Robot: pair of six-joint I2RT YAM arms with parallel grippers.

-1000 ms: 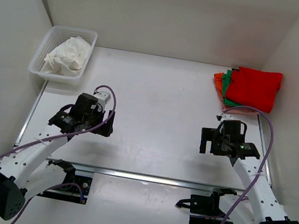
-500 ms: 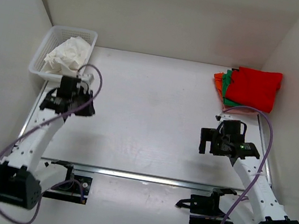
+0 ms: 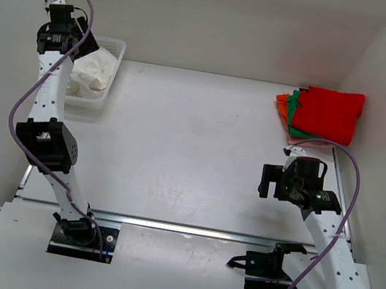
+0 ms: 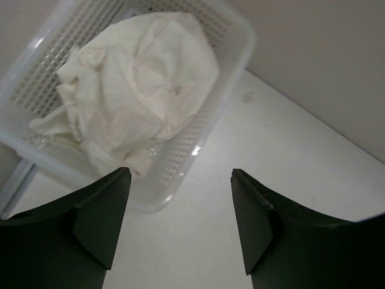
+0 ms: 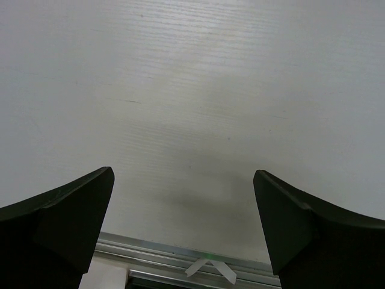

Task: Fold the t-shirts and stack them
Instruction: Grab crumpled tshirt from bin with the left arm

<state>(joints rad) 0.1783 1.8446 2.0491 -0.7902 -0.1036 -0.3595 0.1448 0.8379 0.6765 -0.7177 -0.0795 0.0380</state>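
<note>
A crumpled white t-shirt (image 3: 89, 75) lies in the white mesh basket (image 3: 117, 47) at the back left. It also shows in the left wrist view (image 4: 135, 84), filling most of the basket (image 4: 240, 42). My left gripper (image 3: 61, 37) is raised high over the basket, open and empty (image 4: 180, 171). A folded stack sits at the back right: red t-shirt (image 3: 329, 112) on top, green (image 3: 295, 104) under it, orange (image 3: 282, 104) lowest. My right gripper (image 3: 284, 186) hovers over bare table in front of that stack, open and empty (image 5: 183, 173).
White walls close in the table on the left, back and right. A metal rail (image 5: 180, 247) runs along the near table edge below the right gripper, with a bit of white tape (image 5: 210, 269) on it.
My left arm has swung from the table's left middle up and back, so that it now stands high over the basket. The right gripper has stayed in about the same place.
</note>
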